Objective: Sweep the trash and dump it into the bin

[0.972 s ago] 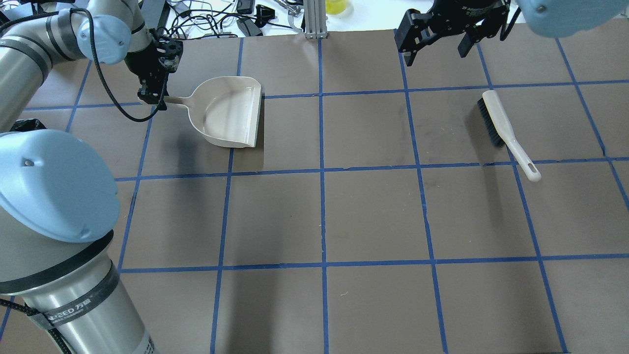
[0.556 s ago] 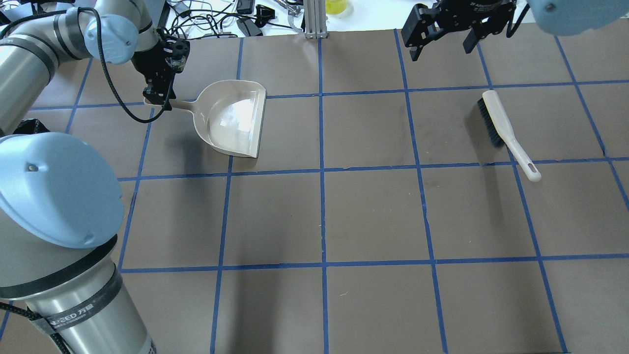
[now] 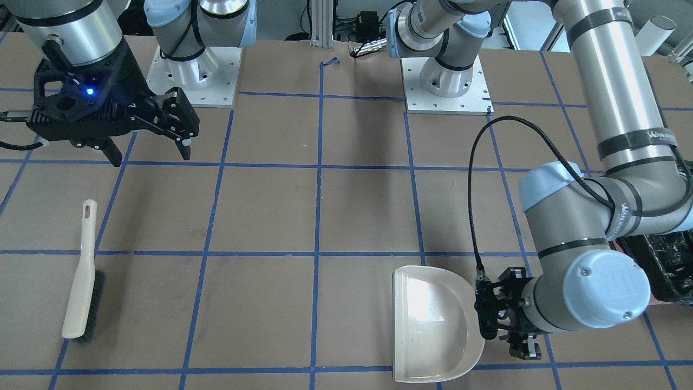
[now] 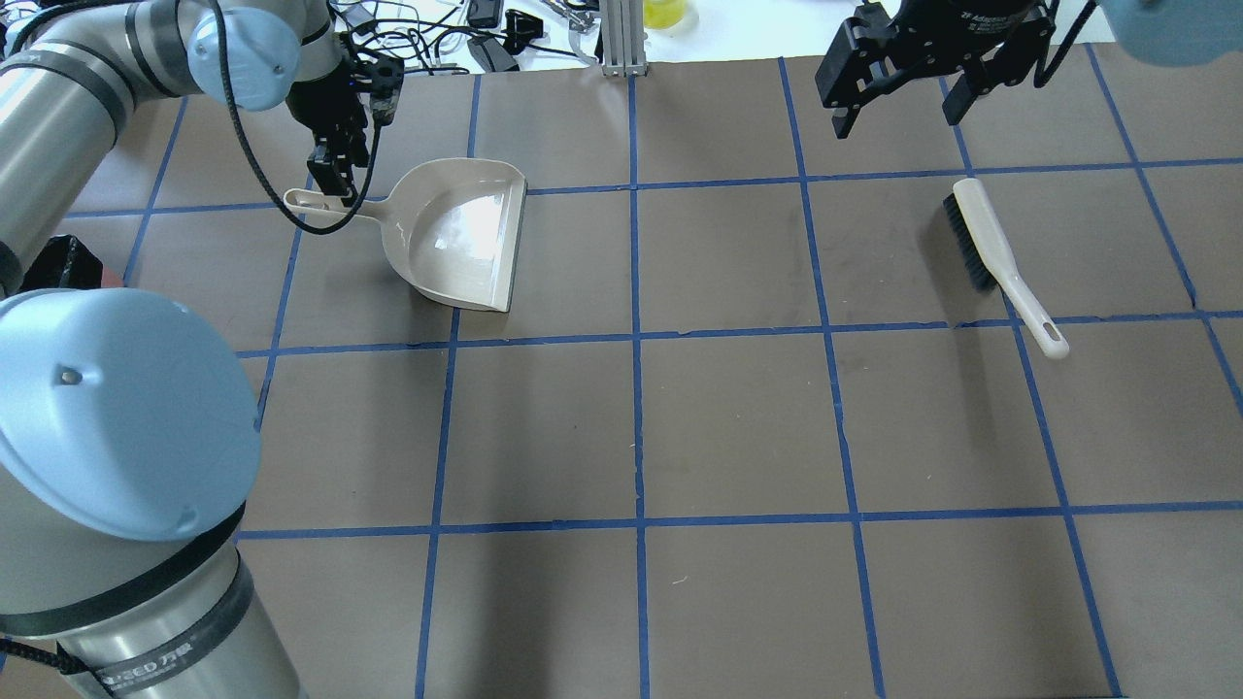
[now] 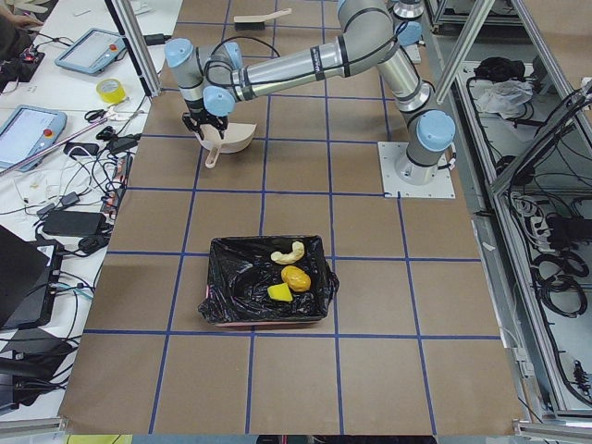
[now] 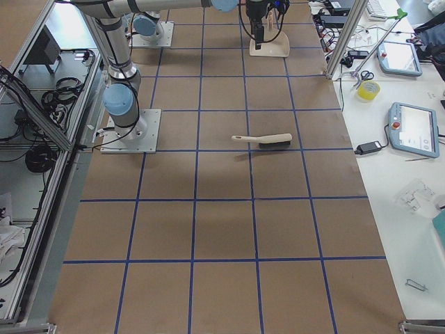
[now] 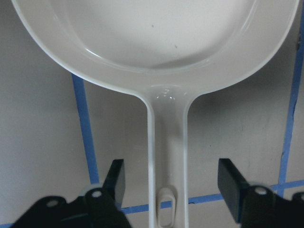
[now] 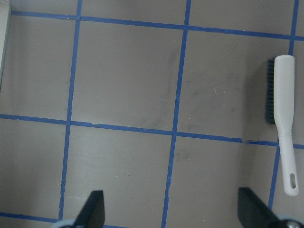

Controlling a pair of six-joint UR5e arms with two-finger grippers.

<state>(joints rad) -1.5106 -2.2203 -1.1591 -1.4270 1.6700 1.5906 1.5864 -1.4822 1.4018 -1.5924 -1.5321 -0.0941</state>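
Beige dustpan handle [image 7: 167, 152] loose below wide-spread left gripper [image 7: 172, 172]; trash [image 5: 294, 276] in bin [image 5: 222, 282], well apart; right gripper [image 3: 151, 155] likewise spread, empty

A brown worktop [image 4: 738, 427], gridded with blue tape lines [image 4: 638, 427], sits inside an aluminium frame [image 6: 344, 38]. A white bench [image 6: 400, 236] alongside carries tablets [image 6: 417, 130], a yellow tape roll [image 6: 368, 90] and cables [image 4: 408, 44].

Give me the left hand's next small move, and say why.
Probably lift the left hand straight up, farther from the dustpan handle. Its fingers stand open well above it, the dustpan lies empty on the table, and the trash sits in the bin, so nothing seems left to carry.
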